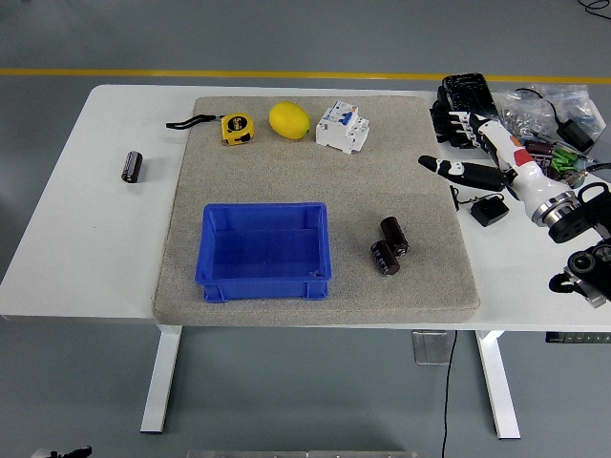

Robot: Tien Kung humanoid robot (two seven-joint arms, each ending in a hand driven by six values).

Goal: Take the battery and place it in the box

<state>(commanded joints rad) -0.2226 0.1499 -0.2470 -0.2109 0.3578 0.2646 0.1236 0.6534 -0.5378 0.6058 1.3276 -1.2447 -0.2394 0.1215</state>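
Two dark cylindrical batteries lie on the grey mat (pixel 286 181), one (pixel 394 236) just behind the other (pixel 385 258), a little right of the blue box (pixel 264 251). The box holds nothing and sits at the mat's front middle. A third battery (pixel 132 166) rests on the bare table at the far left. My right hand (pixel 456 143) hovers over the mat's right edge, behind and to the right of the two batteries, its fingers spread and nothing in it. My left arm is almost out of view.
Along the mat's back edge stand a yellow tape measure (pixel 237 127), a lemon (pixel 289 120) and a white circuit breaker (pixel 342 126). A black adapter (pixel 490 210) with a cable lies under my right arm. Bags and cables (pixel 563 124) crowd the table's back right corner.
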